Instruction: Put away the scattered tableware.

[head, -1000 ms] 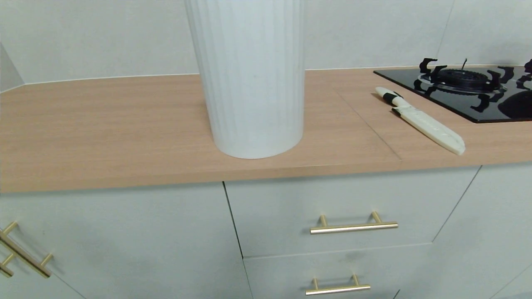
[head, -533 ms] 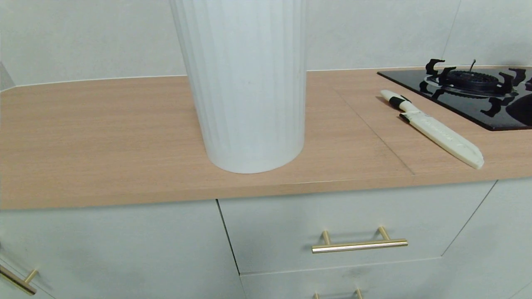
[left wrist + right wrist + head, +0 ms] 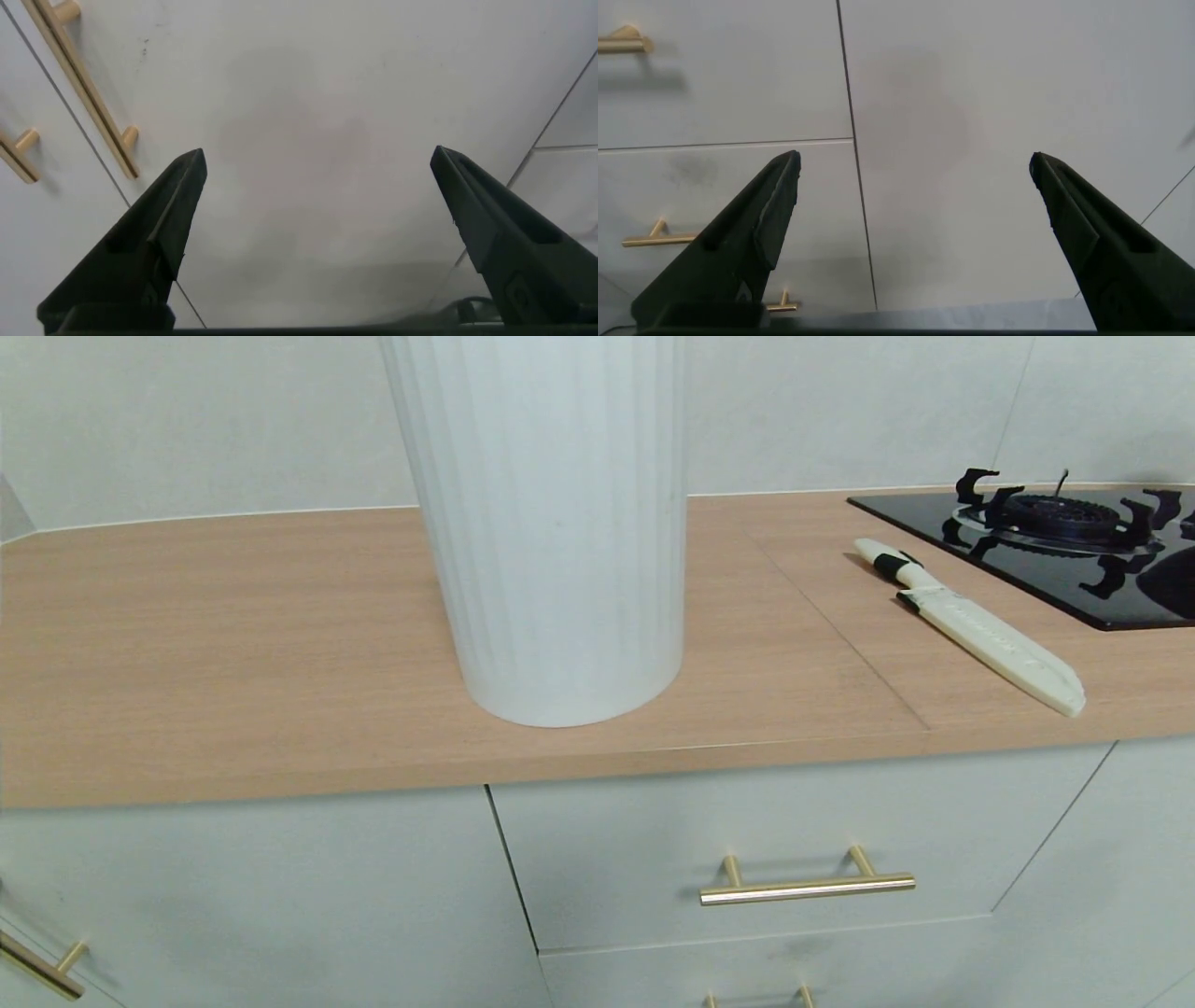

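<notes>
Now the cream knife (image 3: 971, 625) lies flat on the wooden counter (image 3: 233, 644), at three o'clock from the tall white ribbed container (image 3: 551, 523), handle pointing toward eleven o'clock near the hob (image 3: 1074, 560); left gripper (image 3: 318, 159) and right gripper (image 3: 915, 161) both gape wide, holding nothing, facing cabinet fronts (image 3: 308, 84).

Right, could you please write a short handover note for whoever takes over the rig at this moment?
Left gripper: open, empty, facing the cabinet fronts.
Right gripper: open, empty, facing the drawer fronts.
Knife lies flat on the counter, between the tall white container and the hob, touching neither.
Done: nothing that shows; the container's inside is out of view.
Left: pick up the knife and put it away, probably in the container.
</notes>
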Available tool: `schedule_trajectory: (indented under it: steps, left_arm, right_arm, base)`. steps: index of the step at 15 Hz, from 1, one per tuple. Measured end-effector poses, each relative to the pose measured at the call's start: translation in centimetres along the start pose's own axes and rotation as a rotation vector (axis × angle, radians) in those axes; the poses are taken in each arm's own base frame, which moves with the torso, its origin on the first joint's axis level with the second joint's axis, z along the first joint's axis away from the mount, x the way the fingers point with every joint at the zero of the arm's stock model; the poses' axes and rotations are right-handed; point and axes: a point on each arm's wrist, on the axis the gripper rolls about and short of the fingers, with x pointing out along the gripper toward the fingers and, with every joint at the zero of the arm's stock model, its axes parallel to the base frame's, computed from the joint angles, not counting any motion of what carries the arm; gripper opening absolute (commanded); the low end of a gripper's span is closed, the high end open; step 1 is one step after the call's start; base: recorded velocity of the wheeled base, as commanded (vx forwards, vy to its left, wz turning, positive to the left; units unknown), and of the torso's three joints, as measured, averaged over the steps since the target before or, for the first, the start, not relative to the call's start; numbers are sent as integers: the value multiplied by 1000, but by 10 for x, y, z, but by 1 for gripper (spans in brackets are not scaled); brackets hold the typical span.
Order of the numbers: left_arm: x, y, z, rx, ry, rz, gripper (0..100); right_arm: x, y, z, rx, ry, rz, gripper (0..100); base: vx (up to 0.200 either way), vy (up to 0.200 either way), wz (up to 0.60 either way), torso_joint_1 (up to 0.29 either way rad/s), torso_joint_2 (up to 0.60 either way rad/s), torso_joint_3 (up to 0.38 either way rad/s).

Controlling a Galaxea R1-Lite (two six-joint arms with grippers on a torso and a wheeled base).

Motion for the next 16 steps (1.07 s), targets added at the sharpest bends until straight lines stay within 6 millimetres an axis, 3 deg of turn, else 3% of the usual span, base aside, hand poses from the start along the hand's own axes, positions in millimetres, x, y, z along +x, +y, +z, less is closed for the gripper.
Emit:
schedule_trajectory:
  steps: [3,16]
  left_arm:
    - [0,0,0,0,1,0,100]
    - [0,0,0,0,0,0,100]
  right_arm:
    - [0,0,0,0,0,0,100]
    - [0,0,0,0,0,0,100]
  base:
    - [0,0,0,72,-246,-266]
    - [0,0,0,185,-487,-289]
